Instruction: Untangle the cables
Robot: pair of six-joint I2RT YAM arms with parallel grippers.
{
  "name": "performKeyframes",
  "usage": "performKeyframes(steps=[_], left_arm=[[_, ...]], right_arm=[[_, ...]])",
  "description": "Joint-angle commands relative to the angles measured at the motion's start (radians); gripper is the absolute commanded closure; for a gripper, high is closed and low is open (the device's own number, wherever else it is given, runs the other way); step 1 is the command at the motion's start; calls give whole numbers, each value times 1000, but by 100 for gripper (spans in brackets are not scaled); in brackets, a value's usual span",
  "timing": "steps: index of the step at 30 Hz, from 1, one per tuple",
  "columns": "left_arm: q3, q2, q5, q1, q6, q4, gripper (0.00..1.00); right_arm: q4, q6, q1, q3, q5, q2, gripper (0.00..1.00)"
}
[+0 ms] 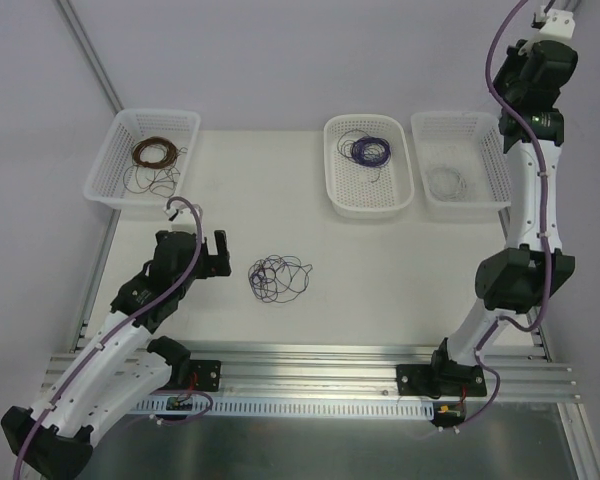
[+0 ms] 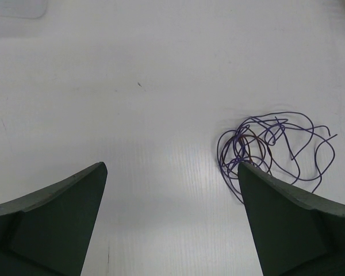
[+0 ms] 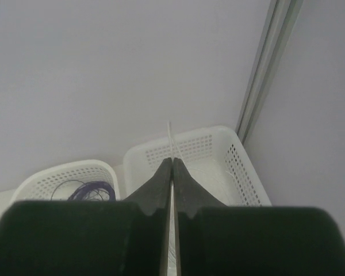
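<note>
The cables [image 1: 278, 278] are a small loose tangle of hair-thin purple wire with a dark brown strand, lying on the white table at centre. In the left wrist view the tangle [image 2: 276, 149] lies just ahead of my right-hand fingertip. My left gripper [image 1: 218, 252] is open and empty, low over the table to the left of the tangle. My right gripper [image 3: 172, 159] is raised high above the right basket [image 3: 233, 150], jaws pressed together on a thin white wire [image 3: 169, 135] that sticks out past the tips.
Three white perforated baskets stand along the back: the left one [image 1: 102, 188] holds a brown coil [image 1: 152, 153], the middle one [image 1: 333, 172] a purple coil [image 1: 368, 150], the right one [image 1: 500, 170] a white coil [image 1: 447, 181]. A metal rail runs along the near edge.
</note>
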Motion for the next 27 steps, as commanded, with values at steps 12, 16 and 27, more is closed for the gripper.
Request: performKeyframes(steps=[12,16,27], left_arm=[[14,85,37,8,35,30,1],[22,103,67,8,37,30,1],[31,161,159,8,21,24,1]], right_arm=[[-78,210,-86,-247,-149,60,7],[-121,258,-62,-361,-235,-77,0],[-170,313,249,-846,-354,-429,2]])
